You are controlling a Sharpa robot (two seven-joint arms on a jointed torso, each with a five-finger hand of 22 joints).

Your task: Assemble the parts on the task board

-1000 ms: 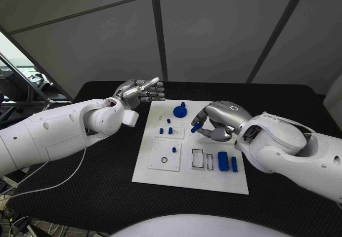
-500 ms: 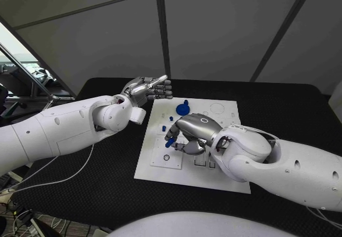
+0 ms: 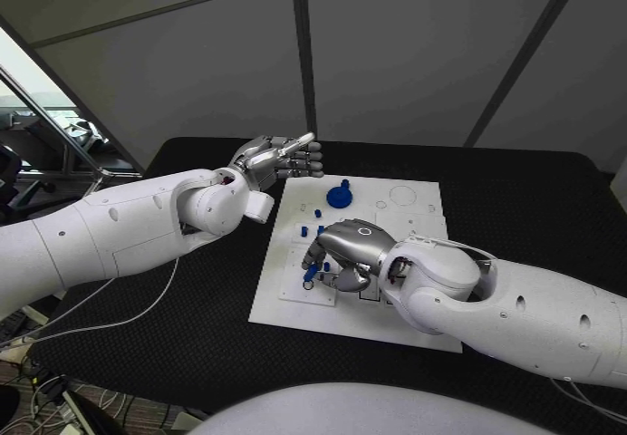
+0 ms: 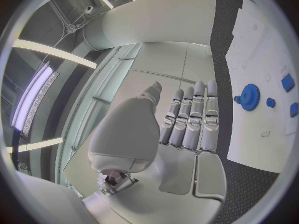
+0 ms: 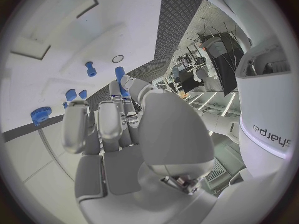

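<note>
Blue peg [image 3: 311, 268], a small, stiff, light and likely slippery plastic part best pinched at its upper end, hangs over the white board [image 3: 294, 304] in the right hand [image 3: 342, 256], while the left hand [image 3: 277, 159] hovers empty, fingers straight.

A robotics lab or test cell: a black bench [image 3: 549, 195] stands inside grey panel walls [image 3: 392, 68] with dark seams, ceiling strip lights [image 4: 37, 92] above, cables [image 3: 98, 326] trailing beside.
</note>
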